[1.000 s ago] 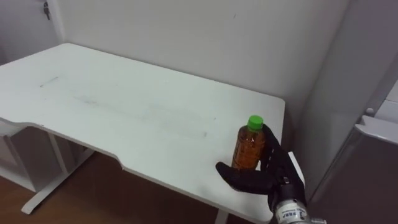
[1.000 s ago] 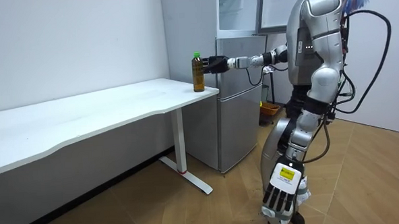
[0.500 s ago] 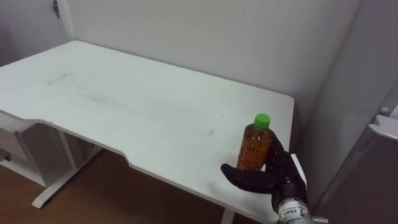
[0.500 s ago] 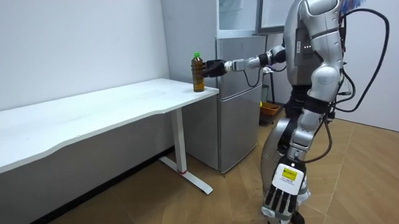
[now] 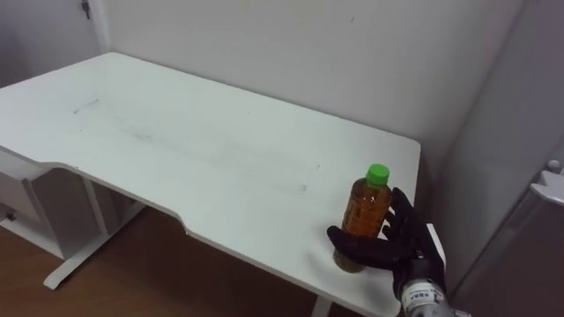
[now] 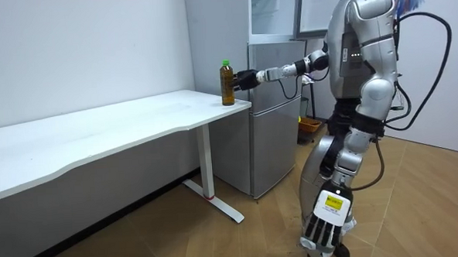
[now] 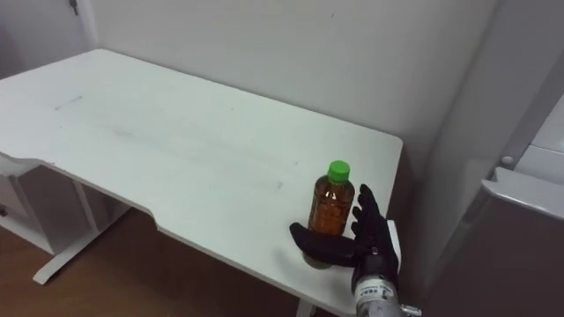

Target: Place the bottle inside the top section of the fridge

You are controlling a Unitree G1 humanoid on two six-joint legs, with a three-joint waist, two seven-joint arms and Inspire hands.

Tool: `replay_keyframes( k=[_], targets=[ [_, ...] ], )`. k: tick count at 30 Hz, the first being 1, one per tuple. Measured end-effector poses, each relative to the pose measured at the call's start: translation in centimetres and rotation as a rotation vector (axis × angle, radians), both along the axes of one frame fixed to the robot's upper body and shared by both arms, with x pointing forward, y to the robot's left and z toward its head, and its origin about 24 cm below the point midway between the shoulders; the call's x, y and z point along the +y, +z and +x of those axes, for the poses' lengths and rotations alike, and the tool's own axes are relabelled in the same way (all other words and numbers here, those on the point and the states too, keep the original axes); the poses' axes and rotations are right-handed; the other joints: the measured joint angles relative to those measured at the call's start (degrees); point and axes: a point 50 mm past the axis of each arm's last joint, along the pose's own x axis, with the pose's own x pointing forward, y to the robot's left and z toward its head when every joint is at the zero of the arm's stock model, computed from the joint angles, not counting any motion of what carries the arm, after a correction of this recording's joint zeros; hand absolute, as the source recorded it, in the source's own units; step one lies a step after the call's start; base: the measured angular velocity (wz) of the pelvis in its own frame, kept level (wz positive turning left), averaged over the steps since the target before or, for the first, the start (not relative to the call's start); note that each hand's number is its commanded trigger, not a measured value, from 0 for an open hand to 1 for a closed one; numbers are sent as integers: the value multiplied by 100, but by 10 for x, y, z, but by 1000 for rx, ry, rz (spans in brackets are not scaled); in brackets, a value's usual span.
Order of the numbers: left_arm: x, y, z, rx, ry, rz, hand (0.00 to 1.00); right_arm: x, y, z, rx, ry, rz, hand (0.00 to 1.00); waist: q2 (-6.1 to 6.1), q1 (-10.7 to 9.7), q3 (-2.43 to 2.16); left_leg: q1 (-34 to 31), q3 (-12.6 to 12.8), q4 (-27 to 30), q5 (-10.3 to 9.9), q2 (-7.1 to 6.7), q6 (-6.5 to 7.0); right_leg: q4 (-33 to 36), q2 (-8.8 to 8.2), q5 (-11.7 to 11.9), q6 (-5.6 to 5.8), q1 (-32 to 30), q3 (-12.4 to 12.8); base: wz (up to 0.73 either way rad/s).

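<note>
A brown bottle with a green cap stands upright near the right end of the white table. My black right hand cups it. The thumb lies across the front of its lower part, and the straight fingers stand spread just behind it. The hand is open. In the room view I stand beside the grey fridge, right arm stretched to the bottle at the table's end. My left hand hangs open by my leg.
The fridge's top and side sit right next to the table's right end. The fridge's upper compartment stands open, its door swung out. A wall runs behind the table. Wooden floor lies below its front edge.
My right hand has opened around the bottle; the thumb now crosses its lower front instead of lying below it. The eye view has shifted a little.
</note>
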Motion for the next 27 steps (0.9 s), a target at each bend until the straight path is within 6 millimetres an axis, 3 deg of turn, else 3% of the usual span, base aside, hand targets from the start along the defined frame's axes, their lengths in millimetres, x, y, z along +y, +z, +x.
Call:
replay_keyframes(
  k=[5, 10, 20, 27],
  targets=[
    [0, -1, -3, 14, 7, -12, 0, -5, -3, 0, 20, -49, -6, 0, 41, 2, 28, -32, -18, 54, 4, -5, 7, 11, -2, -1, 1, -22, -1, 1],
    [-1, -1, -2, 20, 10, -13, 0, -12, 7, 7, -3, -105, 4, 0, 26, 11, 7, -216, -15, 107, 15, -6, 19, 80, -13, 2, -8, -216, -8, 0],
    [-1, 0, 1, 12, 7, -11, 0, -16, 4, 11, 26, -138, -18, 0, 48, 149, 8, -380, -38, 102, 29, -56, 52, 180, -69, -24, 24, -422, -15, 1],
    [0, 0, 1, 10, 6, -10, 0, -14, 12, 18, 6, -132, -36, 0, 46, 196, 8, -456, -65, 128, 40, -71, 69, 210, -63, -27, 30, -478, -23, 2]
  ],
)
